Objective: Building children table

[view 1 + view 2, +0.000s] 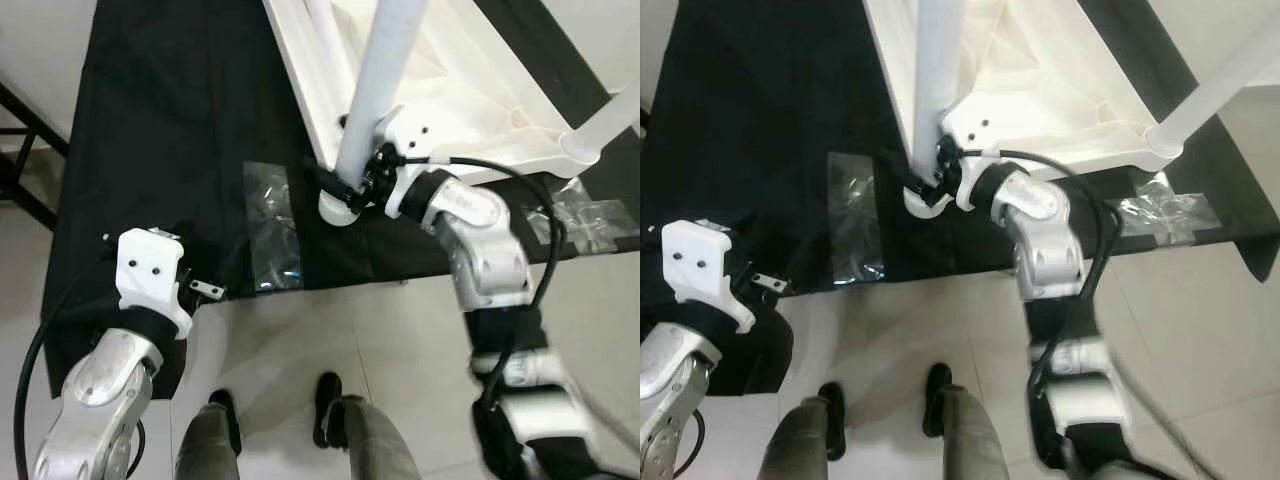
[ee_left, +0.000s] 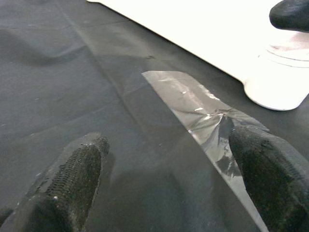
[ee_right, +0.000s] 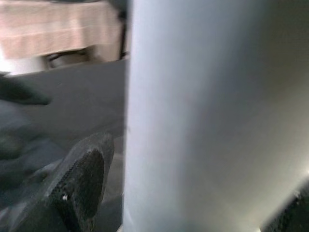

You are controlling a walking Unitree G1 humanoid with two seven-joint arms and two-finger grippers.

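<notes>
Inverted white tabletop (image 1: 470, 110) lying on black cloth (image 1: 170, 130). White table leg (image 1: 375, 100) standing at tabletop's near corner, base socket (image 1: 338, 208) resting on cloth just off that corner. Right gripper (image 1: 345, 185) open around leg low down, just above socket; one finger (image 3: 82, 179) pressed to leg surface. Left gripper (image 2: 169, 183) well apart from tabletop, fingers spread, hovering over cloth. Clear plastic bag (image 1: 272, 225) flat on cloth between left gripper and leg. Second clear bag (image 1: 580, 215) beside tabletop's near-right corner
</notes>
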